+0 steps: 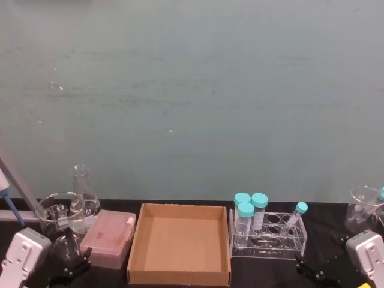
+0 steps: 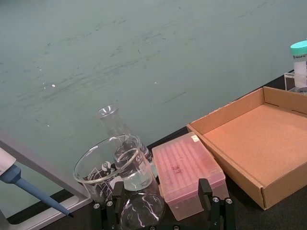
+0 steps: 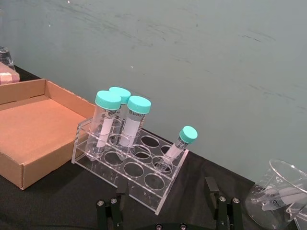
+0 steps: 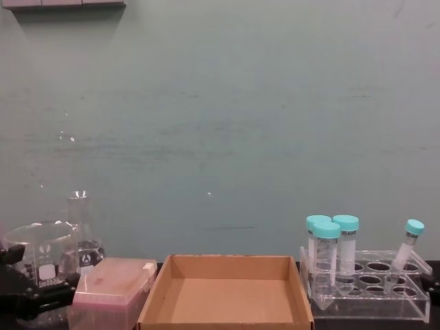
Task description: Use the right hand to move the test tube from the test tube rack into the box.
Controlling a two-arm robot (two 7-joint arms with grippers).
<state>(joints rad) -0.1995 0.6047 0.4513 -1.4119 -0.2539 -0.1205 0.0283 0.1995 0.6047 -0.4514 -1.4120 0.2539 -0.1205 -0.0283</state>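
Right hand (image 3: 166,191) hangs at the table's (image 1: 264,273) front right corner, fingers spread, near the test tube rack (image 1: 268,240). The test tube (image 1: 295,217) leans in the rack's right end, away from the box (image 1: 180,208). Left gripper (image 2: 158,191) idles spread, front left.

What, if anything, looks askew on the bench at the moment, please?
Only the slim test tube: it leans at a slant at the right end of the test tube rack, while the three wider tubes at its left end stand upright. Nothing looks spilled or broken.
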